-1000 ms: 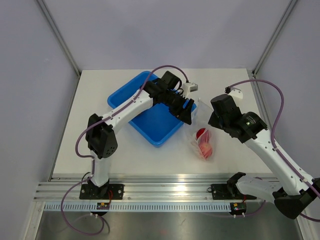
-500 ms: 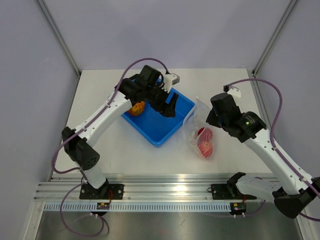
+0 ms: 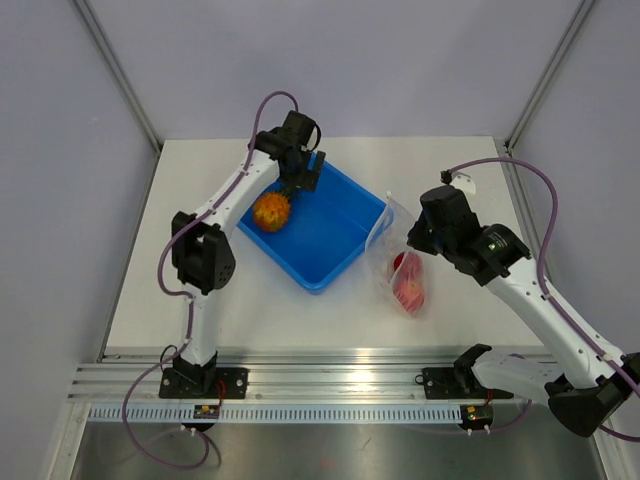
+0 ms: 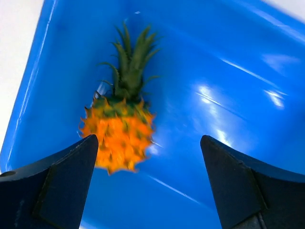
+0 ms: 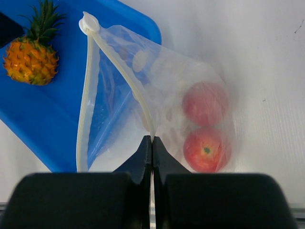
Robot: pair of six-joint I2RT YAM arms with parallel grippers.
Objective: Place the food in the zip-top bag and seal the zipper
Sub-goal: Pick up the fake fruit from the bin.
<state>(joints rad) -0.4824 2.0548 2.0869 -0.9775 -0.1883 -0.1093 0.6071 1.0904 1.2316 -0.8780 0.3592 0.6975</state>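
The two red fruits (image 5: 206, 125) are already inside the zip-top bag (image 5: 119, 105), one just beside the other near its closed end, and the bag lies on the table (image 3: 450, 170) just to the right of the blue tray (image 3: 325, 235). The pineapple (image 4: 119, 136) is not yet in: it lies on its side on the floor of the tray near the left wall, its green crown pointing toward the back of the tray. The zipper (image 5: 84, 95) is unsealed, and its two strips spread apart from the corner into a wide mouth that faces the tray.

The right tool (image 5: 151, 138) is pinched shut on one lip of the mouth, lifting that edge and so holding the bag open. The left tool (image 4: 147, 143) hangs over the tray with its jaws wide apart and nothing between them; the pineapple sits below, toward the left finger.

By this reckoning about two thirds of the loading is done. What is left is to grasp the pineapple, carry it into the open mouth, and press the zipper closed along its length.
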